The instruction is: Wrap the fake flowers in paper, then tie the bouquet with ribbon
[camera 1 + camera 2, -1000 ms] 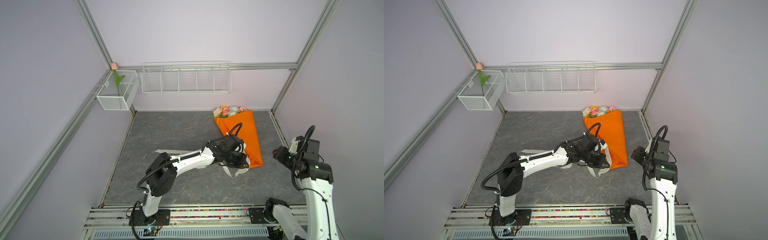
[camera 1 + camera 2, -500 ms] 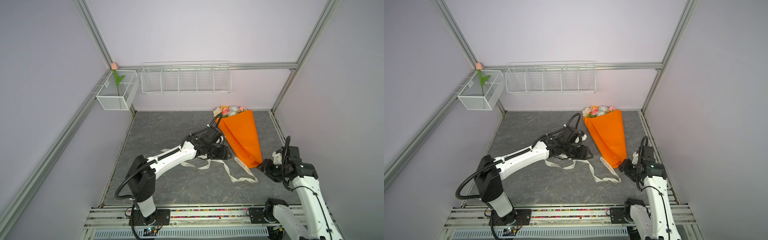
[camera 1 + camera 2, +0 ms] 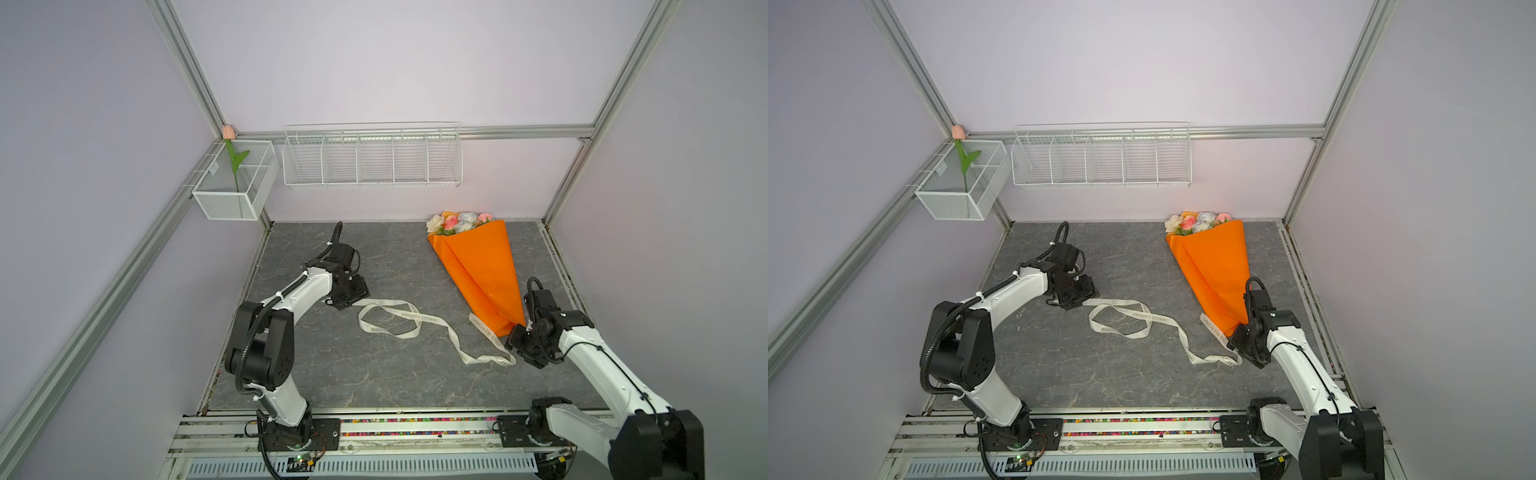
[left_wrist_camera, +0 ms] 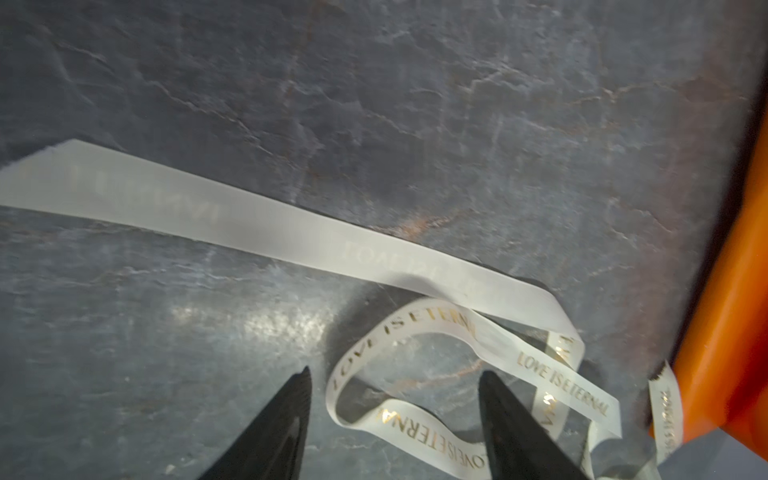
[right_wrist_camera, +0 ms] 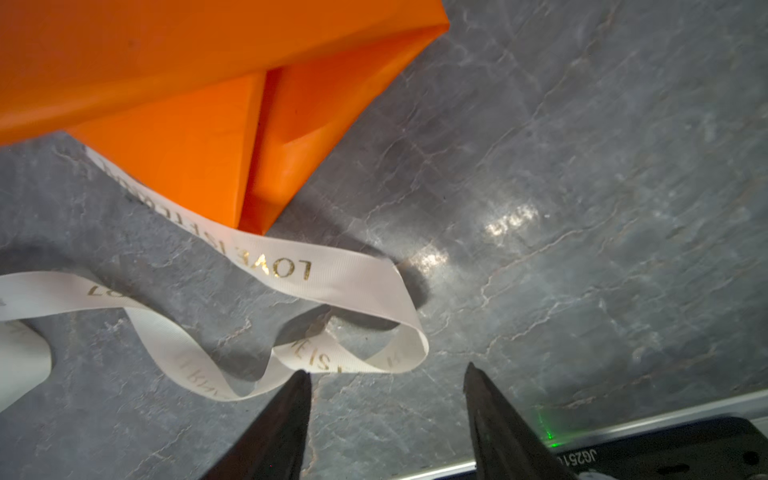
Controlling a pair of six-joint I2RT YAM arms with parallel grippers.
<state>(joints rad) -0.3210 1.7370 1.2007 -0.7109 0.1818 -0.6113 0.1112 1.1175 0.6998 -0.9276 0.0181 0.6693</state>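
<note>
Far left, on the wall: white mesh basket point(image 3: 232, 195) with a single pink tulip point(image 3: 235, 162) standing in it. Beside it, a long wire rack point(image 3: 372, 160) on the back wall.

Left tool point(image 3: 349, 297) sits low over the grey counter point(image 3: 374, 382). In the left wrist view its fingers point(image 4: 286, 419) are spread and pinch nothing. One end of the cream ribbon point(image 3: 390, 324) lies just beside it.

The ribbon, printed "LOVE IS ETERNAL" in gold, lies loose on the counter. It makes one flat loop mid-counter, then trails right to a small fold near the right tool point(image 3: 525, 347).

The bouquet of fake flowers point(image 3: 459, 222) lies on the counter at right rear, blooms toward the back wall. Its orange wrapping paper point(image 3: 478, 266) narrows to a point at the front, not tied. The ribbon's other end meets that point; I cannot tell if it runs under the paper or only along its edge.

Right tool: fingers point(image 5: 282, 424) spread, gripping nothing, just beside the ribbon fold and near the paper's point.
</note>
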